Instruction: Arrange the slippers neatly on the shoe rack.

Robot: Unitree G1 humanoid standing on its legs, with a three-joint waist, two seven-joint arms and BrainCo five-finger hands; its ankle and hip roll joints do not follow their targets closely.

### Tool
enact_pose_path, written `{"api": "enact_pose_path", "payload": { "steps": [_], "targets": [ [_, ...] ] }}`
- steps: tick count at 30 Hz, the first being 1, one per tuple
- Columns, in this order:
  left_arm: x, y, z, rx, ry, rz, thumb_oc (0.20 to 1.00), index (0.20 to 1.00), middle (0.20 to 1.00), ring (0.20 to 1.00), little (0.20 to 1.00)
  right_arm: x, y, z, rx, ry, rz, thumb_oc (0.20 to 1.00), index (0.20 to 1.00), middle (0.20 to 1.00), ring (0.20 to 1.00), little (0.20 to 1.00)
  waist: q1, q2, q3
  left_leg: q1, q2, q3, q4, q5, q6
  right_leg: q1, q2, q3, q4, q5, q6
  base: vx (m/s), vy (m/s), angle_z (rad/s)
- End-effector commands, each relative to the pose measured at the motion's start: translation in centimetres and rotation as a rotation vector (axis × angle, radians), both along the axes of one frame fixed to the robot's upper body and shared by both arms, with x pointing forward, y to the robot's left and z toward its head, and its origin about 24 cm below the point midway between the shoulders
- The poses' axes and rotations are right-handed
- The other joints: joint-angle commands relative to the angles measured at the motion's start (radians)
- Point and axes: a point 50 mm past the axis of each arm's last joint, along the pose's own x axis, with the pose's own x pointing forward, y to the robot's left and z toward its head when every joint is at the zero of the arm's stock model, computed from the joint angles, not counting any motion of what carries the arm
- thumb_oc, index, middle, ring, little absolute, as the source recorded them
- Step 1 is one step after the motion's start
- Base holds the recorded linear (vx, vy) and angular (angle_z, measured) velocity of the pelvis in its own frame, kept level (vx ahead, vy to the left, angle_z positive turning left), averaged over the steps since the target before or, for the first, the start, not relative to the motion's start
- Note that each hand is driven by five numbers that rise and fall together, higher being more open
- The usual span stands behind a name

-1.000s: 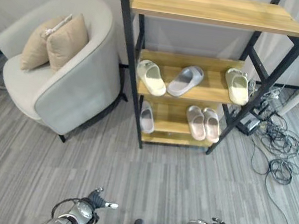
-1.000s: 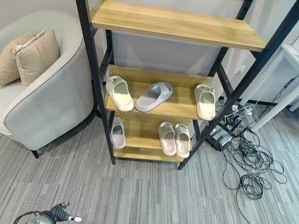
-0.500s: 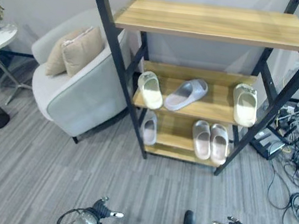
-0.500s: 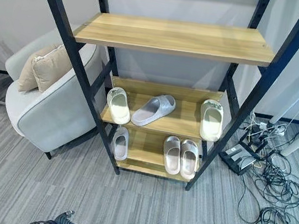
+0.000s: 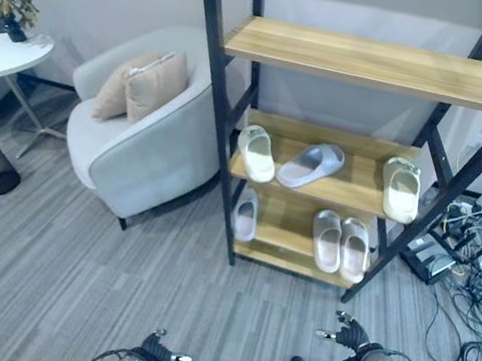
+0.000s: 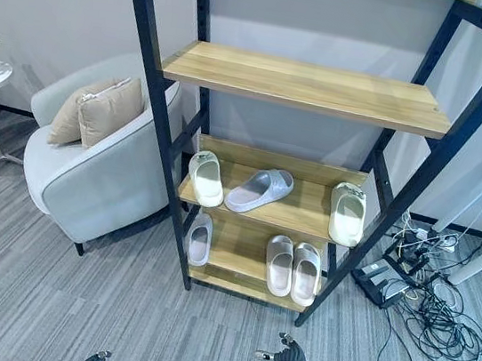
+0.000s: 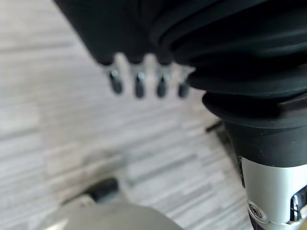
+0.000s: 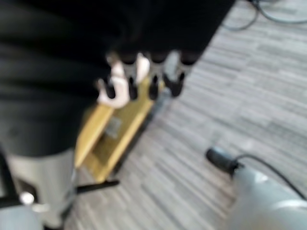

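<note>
Grey striped carpet floor (image 6: 71,300); the shoe rack (image 6: 304,86) holds six slippers (image 6: 259,189). Left hand (image 7: 144,84) and right hand (image 8: 144,79) hang empty, fingers relaxed.

The rack (image 6: 182,150) has matt black metal posts and pale wood shelves with a smooth, faintly satin grain. The slippers (image 6: 292,268) look like soft, matt moulded foam (white, grey and cream). The armchair (image 6: 97,180) wears light grey woven cloth, its cushions (image 6: 98,109) a beige fabric. The floor (image 6: 71,300) is grey striped carpet, rough-looking.
</note>
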Motion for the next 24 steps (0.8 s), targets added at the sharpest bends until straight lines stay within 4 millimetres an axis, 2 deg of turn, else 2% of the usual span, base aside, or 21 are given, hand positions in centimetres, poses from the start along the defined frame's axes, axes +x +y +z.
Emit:
{"api": "enact_pose_path", "payload": {
  "steps": [1,2,3,7,10,12,13,16,18,20,22,24],
  "targets": [
    [2.4,1.1,0.8,0.047,-0.062,-0.023,1.0,1.0,1.0,1.0,1.0,2.1,0.2,0.8,-0.012,-0.071,0.034,1.0,1.0,1.0,1.0,1.0,0.0,-0.039,0.042,-0.065,-0.019,-0.018,0.05,0.002,-0.001,0.09,-0.039,0.031,0.1,-0.212,0.058,0.0,0.0,0.0],
    [2.4,1.1,0.8,0.047,-0.062,-0.023,1.0,1.0,1.0,1.0,1.0,2.1,0.2,0.8,-0.012,-0.071,0.034,1.0,1.0,1.0,1.0,1.0,0.0,-0.039,0.042,-0.065,-0.019,-0.018,0.05,0.002,-0.001,0.09,-0.039,0.031,0.1,-0.212,0.058,-0.13,0.083,0.0],
    [1.2,1.0,0.6,0.001,-0.072,0.004,1.0,1.0,1.0,1.0,1.0,4.1,0.6,10.2,0.003,-0.539,0.515,1.0,1.0,1.0,1.0,1.0,-0.04,-0.03,0.054,-0.064,-0.022,0.015,0.035,0.009,0.002,0.069,-0.051,0.043,0.117,-0.205,0.074,-0.14,0.094,0.14],
    [1.0,1.0,0.6,-0.001,-0.065,-0.02,1.0,1.0,1.0,1.0,1.0,5.7,2.3,12.3,0.059,-0.636,0.589,1.0,1.0,1.0,1.0,1.0,-0.032,-0.03,0.053,-0.065,-0.022,0.018,0.02,0.013,0.004,0.066,-0.055,0.039,0.111,-0.201,0.078,-0.04,0.049,-0.22],
    [1.1,0.9,0.6,-0.002,-0.063,-0.035,1.0,1.0,1.0,1.0,1.0,6.0,3.0,12.9,0.093,-0.659,0.608,1.0,1.0,1.0,1.0,1.0,-0.029,-0.032,0.053,-0.065,-0.023,0.018,0.014,0.015,0.006,0.063,-0.057,0.035,0.11,-0.2,0.079,-0.01,0.031,-0.13],
    [1.4,0.6,0.6,-0.006,-0.065,-0.061,1.0,1.0,1.0,1.0,1.0,6.9,4.4,15.2,0.146,-0.746,0.686,1.0,1.0,1.0,1.0,1.0,-0.025,-0.036,0.052,-0.066,-0.026,0.017,0.009,0.016,0.007,0.061,-0.06,0.032,0.111,-0.198,0.081,0.0,0.038,0.07],
    [1.4,0.6,0.6,-0.006,-0.065,-0.061,1.0,1.0,1.0,1.0,1.0,6.9,4.4,15.2,0.146,-0.746,0.686,1.0,1.0,1.0,1.0,1.0,-0.025,-0.036,0.052,-0.066,-0.026,0.017,0.009,0.016,0.007,0.061,-0.06,0.032,0.111,-0.198,0.081,0.0,0.026,0.08],
    [1.5,0.3,0.5,-0.014,-0.073,-0.063,1.0,1.0,1.0,1.0,1.0,7.2,5.2,17.5,0.136,-0.862,0.743,1.0,1.0,1.0,1.0,1.0,-0.021,-0.039,0.047,-0.066,-0.027,0.016,0.007,0.014,0.009,0.065,-0.062,0.028,0.109,-0.201,0.084,0.01,0.031,0.08],
    [1.2,0.2,0.5,-0.012,-0.066,-0.065,1.0,1.0,1.0,1.0,1.0,7.6,5.1,18.7,0.069,-0.937,0.758,1.0,1.0,1.0,1.0,1.0,-0.019,-0.039,0.044,-0.064,-0.026,0.014,0.005,0.013,0.01,0.068,-0.063,0.026,0.108,-0.202,0.084,0.01,0.013,0.02],
    [0.9,0.0,0.3,-0.011,-0.06,-0.073,1.0,1.0,1.0,1.0,1.0,9.1,5.0,20.5,-0.114,-1.057,0.8,1.0,1.0,1.0,1.0,1.0,-0.009,-0.039,0.044,-0.064,-0.025,0.01,0.004,0.013,0.011,0.068,-0.062,0.023,0.109,-0.203,0.084,0.0,0.0,0.0],
    [0.8,-0.2,0.3,-0.009,-0.06,-0.086,1.0,1.0,1.0,1.0,1.0,10.2,4.8,21.3,-0.243,-1.112,0.814,1.0,1.0,1.0,1.0,1.0,-0.002,-0.04,0.045,-0.065,-0.025,0.008,0.005,0.012,0.012,0.067,-0.061,0.02,0.111,-0.205,0.083,0.0,0.0,0.0],
    [0.5,-0.4,0.2,-0.004,-0.054,-0.108,1.0,1.0,1.0,1.0,1.0,12.5,4.3,22.9,-0.366,-1.198,0.755,1.0,1.0,1.0,1.0,1.0,0.012,-0.044,0.05,-0.072,-0.025,0.003,0.006,0.012,0.013,0.066,-0.06,0.016,0.109,-0.206,0.081,0.02,0.007,-0.01]
  ]
}}
